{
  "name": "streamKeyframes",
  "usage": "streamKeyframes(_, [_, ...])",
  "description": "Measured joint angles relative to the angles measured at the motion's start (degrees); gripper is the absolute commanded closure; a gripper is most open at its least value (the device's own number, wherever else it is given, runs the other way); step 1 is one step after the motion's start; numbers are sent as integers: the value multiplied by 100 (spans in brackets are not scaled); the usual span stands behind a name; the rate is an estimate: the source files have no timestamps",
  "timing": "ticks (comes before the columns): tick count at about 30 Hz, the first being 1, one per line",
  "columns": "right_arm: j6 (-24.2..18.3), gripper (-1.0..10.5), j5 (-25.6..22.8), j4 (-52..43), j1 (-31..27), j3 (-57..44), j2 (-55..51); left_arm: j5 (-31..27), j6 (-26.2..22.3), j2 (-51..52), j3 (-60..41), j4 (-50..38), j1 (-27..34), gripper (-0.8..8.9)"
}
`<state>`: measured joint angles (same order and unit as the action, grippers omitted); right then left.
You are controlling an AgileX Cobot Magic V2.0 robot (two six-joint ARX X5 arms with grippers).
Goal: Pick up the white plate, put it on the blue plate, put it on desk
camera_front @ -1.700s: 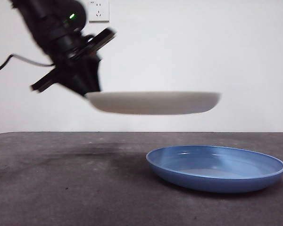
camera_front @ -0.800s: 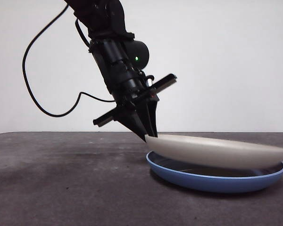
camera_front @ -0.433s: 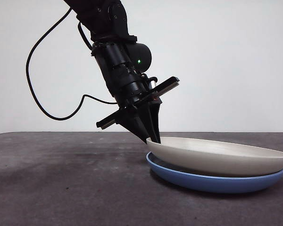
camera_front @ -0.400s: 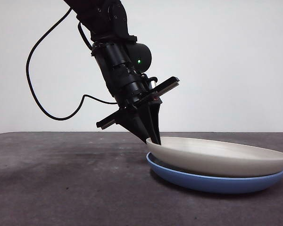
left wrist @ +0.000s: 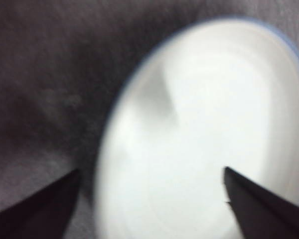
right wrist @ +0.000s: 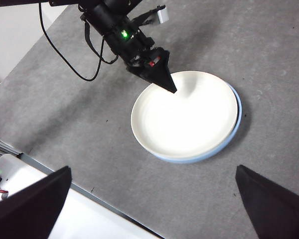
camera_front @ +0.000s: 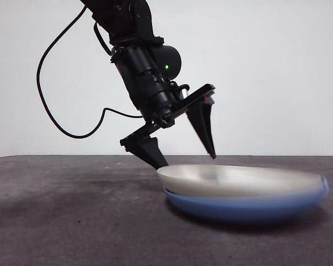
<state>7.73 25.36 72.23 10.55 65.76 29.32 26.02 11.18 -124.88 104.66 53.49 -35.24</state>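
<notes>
Resting inside the blue plate (camera_front: 250, 209), the white plate (camera_front: 238, 182) lies stacked so that only a thin blue rim shows around its edge, and both sit together on the desk (camera_front: 72, 221), a broad dark grey-brown tabletop with a faintly mottled, matte surface. In the front view the two plates look smeared with blur. The left gripper (camera_front: 186, 158) stands at the far-left edge of the stack with its two black jaws spread wide apart, one tip low beside the white plate's rim on the outside and the other raised above the plate's inside; it grips nothing. Its arm slants down from the upper left, a small green light glowing on its body, and a black cable (camera_front: 61, 119) loops behind it. Behind the desk is a plain white wall (camera_front: 277, 72). The right gripper (right wrist: 149, 209) hangs high over the table, well apart from the plates, its jaws spread and empty. From there the desk's edge shows, with a pale surface (right wrist: 65, 219) beyond it.
</notes>
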Motion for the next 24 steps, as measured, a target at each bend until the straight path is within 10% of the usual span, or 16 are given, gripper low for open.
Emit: streamKeyframes(24, [2, 358, -4, -4, 0, 2, 0, -26, -997, 269, 2288, 2747, 9, 208])
